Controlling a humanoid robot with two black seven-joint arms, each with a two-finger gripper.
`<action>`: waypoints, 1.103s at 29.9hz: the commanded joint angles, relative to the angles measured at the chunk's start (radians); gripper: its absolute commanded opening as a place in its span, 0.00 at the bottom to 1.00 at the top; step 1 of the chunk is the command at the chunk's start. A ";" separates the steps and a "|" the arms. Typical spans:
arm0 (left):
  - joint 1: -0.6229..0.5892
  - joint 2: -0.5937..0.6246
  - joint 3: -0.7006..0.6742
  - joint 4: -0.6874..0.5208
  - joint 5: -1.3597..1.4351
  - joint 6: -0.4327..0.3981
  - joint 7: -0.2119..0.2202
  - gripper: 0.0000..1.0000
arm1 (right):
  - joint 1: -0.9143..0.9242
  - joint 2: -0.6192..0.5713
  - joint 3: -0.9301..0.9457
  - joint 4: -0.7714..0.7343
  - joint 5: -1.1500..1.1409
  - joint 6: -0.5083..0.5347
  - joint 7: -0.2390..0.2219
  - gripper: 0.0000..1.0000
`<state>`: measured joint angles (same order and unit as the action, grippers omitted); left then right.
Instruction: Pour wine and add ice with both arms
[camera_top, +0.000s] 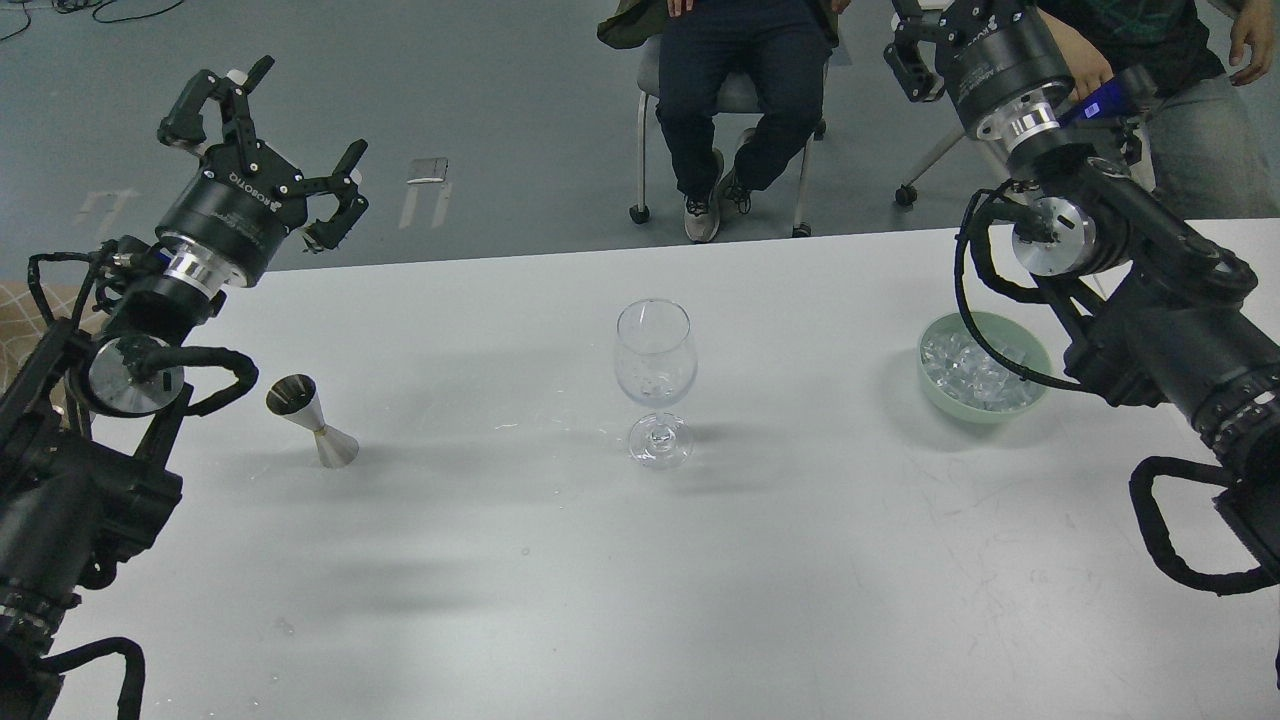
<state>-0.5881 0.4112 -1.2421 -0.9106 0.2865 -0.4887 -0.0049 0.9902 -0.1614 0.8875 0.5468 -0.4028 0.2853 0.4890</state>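
A clear stemmed wine glass (654, 380) stands upright at the table's middle. A steel jigger (311, 420) stands to its left. At the right, a pale green bowl (930, 372) holds several clear ice cubes (972, 372). My left gripper (262, 150) hangs open above the table's far left edge, well behind the jigger, with nothing in it. My right gripper (925, 45) is raised beyond the far right edge, partly cut off by the top of the view, so its fingers are not readable. My right arm (1130, 290) crosses just over the bowl's right side.
The white table (620, 580) has broad bare room in front of the glass. A seated person (735, 110) on a wheeled chair is beyond the far edge. A second person (1190, 110) sits close behind my right arm.
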 joint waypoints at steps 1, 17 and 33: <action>0.002 0.000 0.001 -0.001 0.000 0.000 0.000 0.98 | -0.001 0.009 0.001 0.001 0.001 0.002 0.000 1.00; 0.001 0.023 -0.005 0.006 -0.015 0.000 -0.001 0.98 | -0.005 -0.018 0.018 0.048 0.007 0.003 0.000 1.00; -0.016 0.026 -0.008 0.119 -0.020 0.000 0.002 0.98 | -0.038 -0.020 -0.019 0.041 0.009 0.008 0.000 1.00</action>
<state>-0.6028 0.4442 -1.2565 -0.8154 0.2660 -0.4887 -0.0031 0.9657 -0.1794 0.8677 0.5858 -0.3942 0.2899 0.4886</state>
